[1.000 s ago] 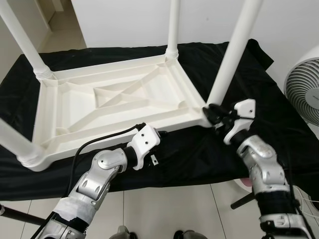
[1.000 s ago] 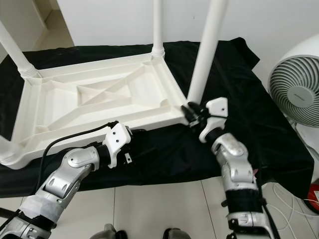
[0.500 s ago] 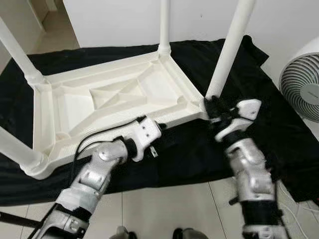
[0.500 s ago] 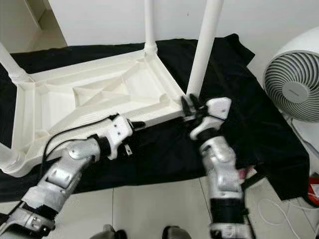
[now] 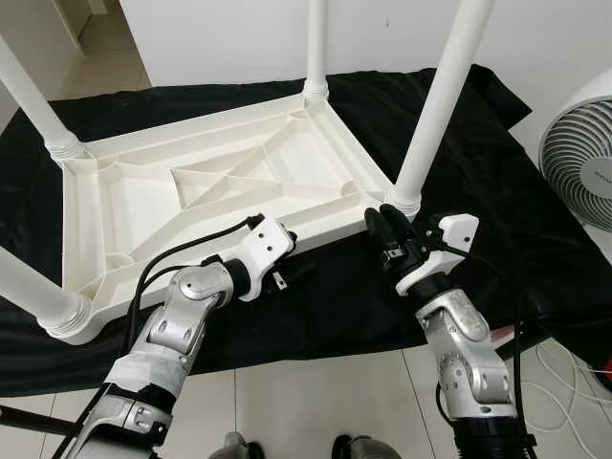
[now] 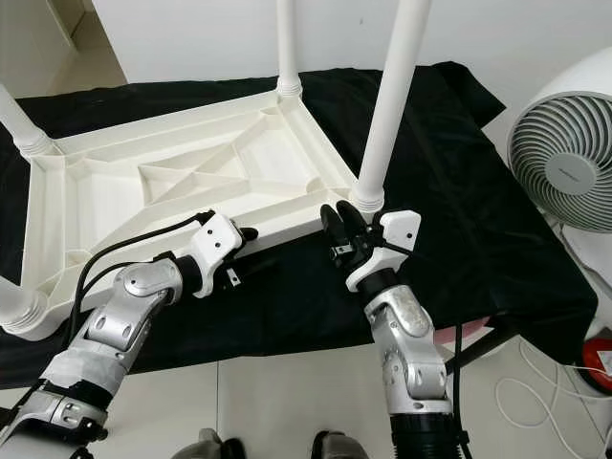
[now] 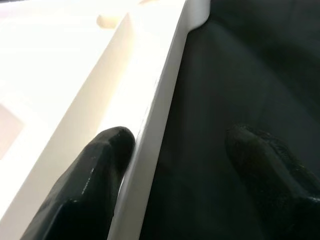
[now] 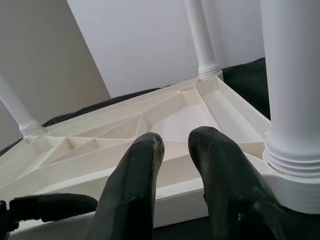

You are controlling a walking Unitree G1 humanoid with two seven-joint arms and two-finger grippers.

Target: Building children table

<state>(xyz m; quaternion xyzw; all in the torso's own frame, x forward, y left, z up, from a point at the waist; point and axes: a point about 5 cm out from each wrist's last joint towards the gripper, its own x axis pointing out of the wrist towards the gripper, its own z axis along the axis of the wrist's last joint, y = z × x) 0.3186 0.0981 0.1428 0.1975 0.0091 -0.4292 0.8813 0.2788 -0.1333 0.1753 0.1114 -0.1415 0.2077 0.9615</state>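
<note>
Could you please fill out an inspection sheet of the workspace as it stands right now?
Surface: black cloth spread over a raised platform, tiled floor in front.
Job's things: white table lying upside down on the cloth, four legs fitted and pointing up; near right leg seated in its corner.
Clutter: nothing seen.
Grippers: left gripper open, straddling the table's near rim, one finger inside, one outside; right gripper by the near right corner, fingers slightly apart, holding nothing.
Cables: black cable looping along the left arm; white cords on the floor at right.
Surroundings: white fan at right, white wall behind.
</note>
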